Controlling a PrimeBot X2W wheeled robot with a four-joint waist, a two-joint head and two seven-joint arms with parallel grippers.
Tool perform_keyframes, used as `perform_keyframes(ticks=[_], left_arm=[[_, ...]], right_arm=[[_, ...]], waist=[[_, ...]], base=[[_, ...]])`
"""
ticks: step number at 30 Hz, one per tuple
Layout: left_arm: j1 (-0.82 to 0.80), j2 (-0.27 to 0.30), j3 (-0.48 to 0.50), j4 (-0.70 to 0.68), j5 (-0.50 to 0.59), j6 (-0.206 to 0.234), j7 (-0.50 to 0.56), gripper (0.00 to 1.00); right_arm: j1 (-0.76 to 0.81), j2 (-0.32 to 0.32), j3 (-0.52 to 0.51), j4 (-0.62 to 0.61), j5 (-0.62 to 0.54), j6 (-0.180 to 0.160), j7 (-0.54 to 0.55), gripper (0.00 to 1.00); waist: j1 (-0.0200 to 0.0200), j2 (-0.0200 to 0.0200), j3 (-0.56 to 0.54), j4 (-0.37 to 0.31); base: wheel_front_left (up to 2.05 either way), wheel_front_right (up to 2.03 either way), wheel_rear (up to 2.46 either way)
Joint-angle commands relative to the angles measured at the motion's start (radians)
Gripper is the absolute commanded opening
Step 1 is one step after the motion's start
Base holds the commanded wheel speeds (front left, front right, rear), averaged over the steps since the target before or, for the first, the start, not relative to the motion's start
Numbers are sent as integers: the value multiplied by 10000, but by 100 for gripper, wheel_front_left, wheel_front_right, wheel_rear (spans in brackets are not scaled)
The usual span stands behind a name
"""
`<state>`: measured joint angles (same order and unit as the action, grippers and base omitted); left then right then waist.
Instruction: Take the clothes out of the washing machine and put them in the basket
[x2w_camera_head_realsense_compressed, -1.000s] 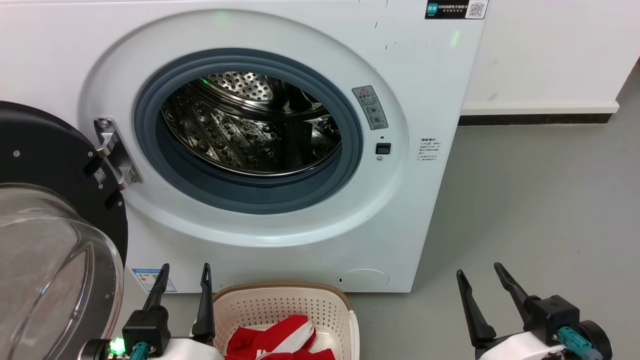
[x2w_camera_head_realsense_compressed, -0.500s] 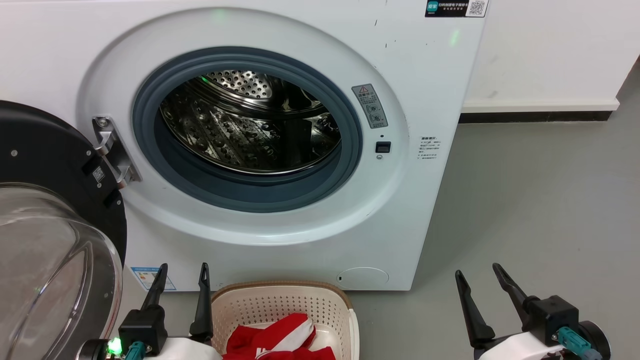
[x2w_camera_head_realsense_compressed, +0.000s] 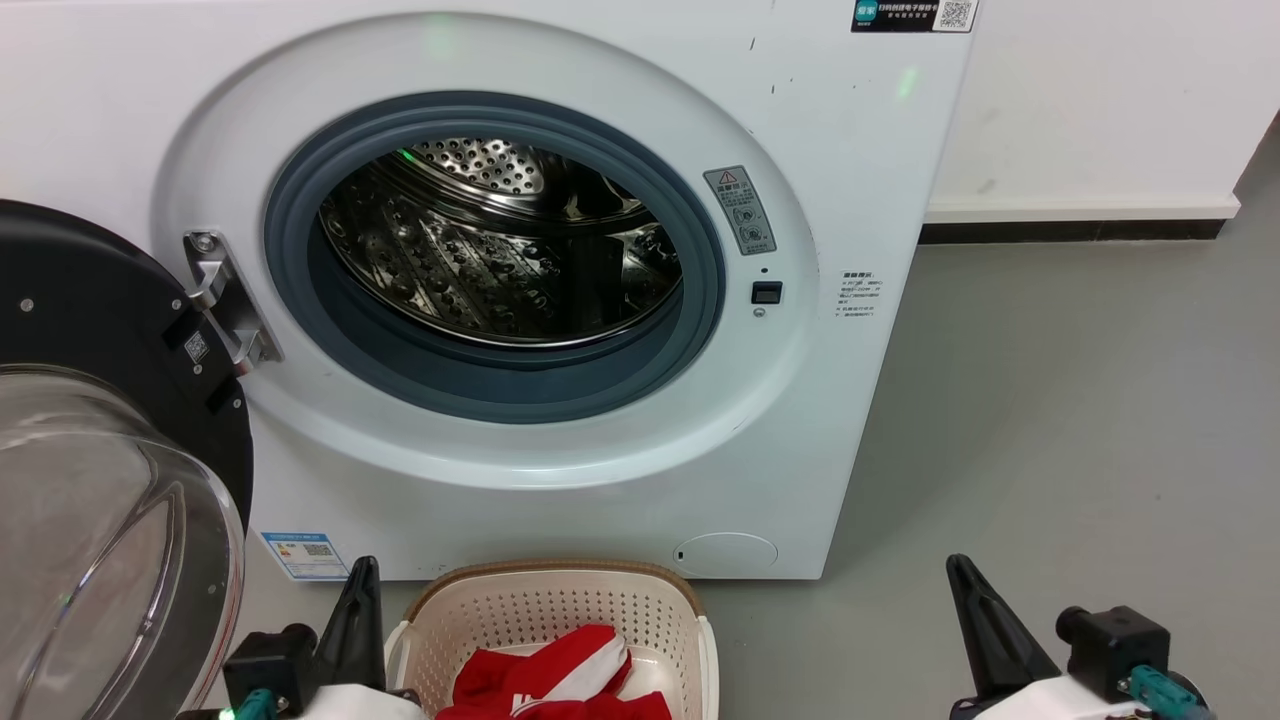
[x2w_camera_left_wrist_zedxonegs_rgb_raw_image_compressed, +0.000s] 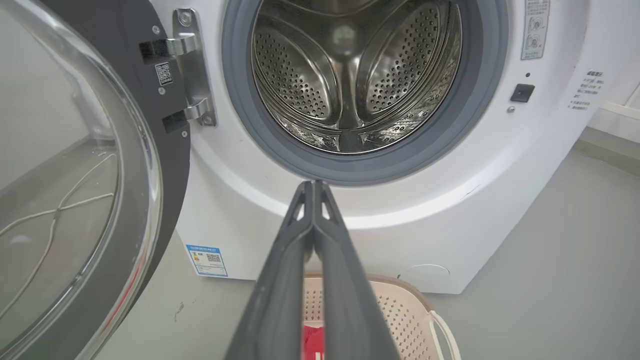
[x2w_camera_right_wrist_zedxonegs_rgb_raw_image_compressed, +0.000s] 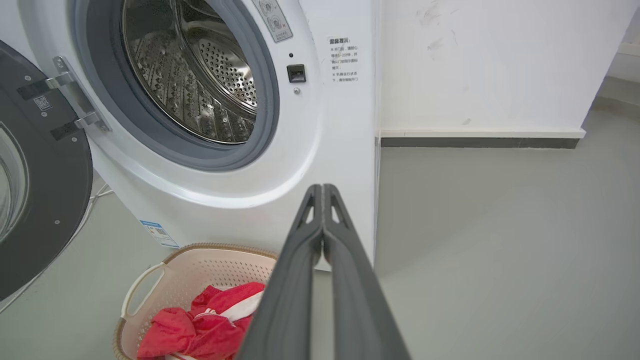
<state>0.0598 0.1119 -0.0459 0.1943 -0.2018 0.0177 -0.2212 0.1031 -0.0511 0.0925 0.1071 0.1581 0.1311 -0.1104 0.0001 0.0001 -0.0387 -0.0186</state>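
Observation:
The white washing machine (x2w_camera_head_realsense_compressed: 600, 60) stands with its porthole open, and its steel drum (x2w_camera_head_realsense_compressed: 500, 250) holds no fabric that I can see. Its black-framed glass door (x2w_camera_head_realsense_compressed: 110, 500) hangs open at the left. On the floor before the machine sits the cream basket (x2w_camera_head_realsense_compressed: 560, 600), with the red and white clothes (x2w_camera_head_realsense_compressed: 555, 680) inside it. They lie there in the right wrist view too, clothes (x2w_camera_right_wrist_zedxonegs_rgb_raw_image_compressed: 200, 325) in basket (x2w_camera_right_wrist_zedxonegs_rgb_raw_image_compressed: 200, 265). My left gripper (x2w_camera_head_realsense_compressed: 362, 575) is shut at the basket's left, holding nothing. My right gripper (x2w_camera_head_realsense_compressed: 960, 575) is shut and empty over bare floor at the lower right.
Grey floor (x2w_camera_head_realsense_compressed: 1080, 420) spreads to the right of the machine up to a white wall with a dark skirting strip (x2w_camera_head_realsense_compressed: 1070, 238). The open door takes up the space on the left.
Both grippers were open with fingers spread; now both are shut and have dropped lower in the head view. The clothes and basket have not moved.

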Motion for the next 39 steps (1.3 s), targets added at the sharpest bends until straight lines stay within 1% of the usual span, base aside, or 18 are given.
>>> perform_keyframes(ticks=[1,10,20,22,39], left_arm=[[-301,1,118,-111,-456,-47,95,0],[-436,-75,251,-100,-2188,-229,455,0],[-613,-148,429,-40,-3887,-410,851,0],[-632,-155,446,-33,-4047,-428,885,0],[-907,-268,733,90,-6506,-696,1493,0]], right_arm=[[-206,-65,-42,-118,526,0,45,0],[-516,-189,-144,120,2438,-1,212,0],[-763,-273,-272,294,4283,-1,379,0],[-787,-279,-286,309,4451,-1,396,0],[-1130,-356,-529,549,7083,-2,692,0]], waist=[[0,-1,5,2],[-1,-1,36,15],[-1,-1,71,30],[-1,-1,75,31],[-1,-1,134,58]], base=[[0,0,0],[0,0,0],[0,0,0],[0,0,0],[0,0,0]])
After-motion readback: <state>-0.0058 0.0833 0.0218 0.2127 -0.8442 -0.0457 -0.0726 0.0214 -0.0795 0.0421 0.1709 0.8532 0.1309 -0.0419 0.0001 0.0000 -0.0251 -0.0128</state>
